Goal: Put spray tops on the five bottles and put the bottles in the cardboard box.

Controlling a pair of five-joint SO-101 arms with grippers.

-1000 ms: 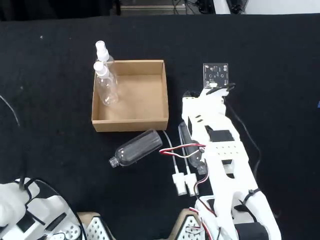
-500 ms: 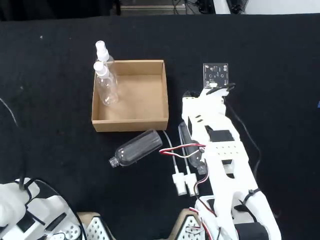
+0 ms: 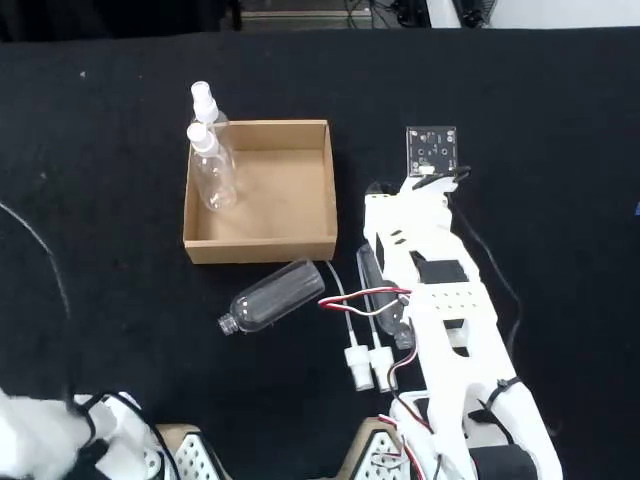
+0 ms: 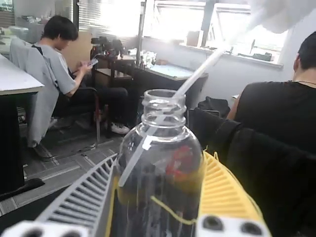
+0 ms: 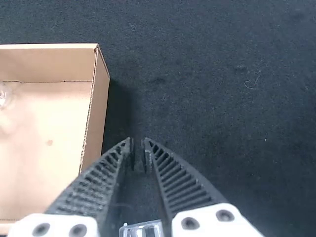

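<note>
My left gripper [image 4: 160,165] points about level, high above the table, and is shut on a clear bottle [image 4: 158,163] between its grey and yellow fingers. A spray top's tube [image 4: 197,74] runs into that bottle's open neck, with its white head [image 4: 281,12] off to one side. Two capped bottles [image 3: 213,165] [image 3: 205,105] stand at the cardboard box's [image 3: 300,245] back left corner. A topless bottle [image 3: 275,295] lies in front of the box. Another bottle [image 3: 372,280] lies partly under the right arm [image 3: 440,290]. Two spray tops [image 3: 368,368] lie close by. My right gripper [image 5: 138,144] hovers shut over bare table beside the box wall [image 5: 96,108].
The table is covered in black cloth [image 3: 540,120]. The left arm's white base [image 3: 50,445] sits at the near left corner, with a thin cable [image 3: 50,270] arching up from it. People sit in the room behind, away from the table.
In the high view, the left arm's white body has dropped lower toward the near left corner, and a cable now arches above it. The right arm, box and bottles have not moved.
</note>
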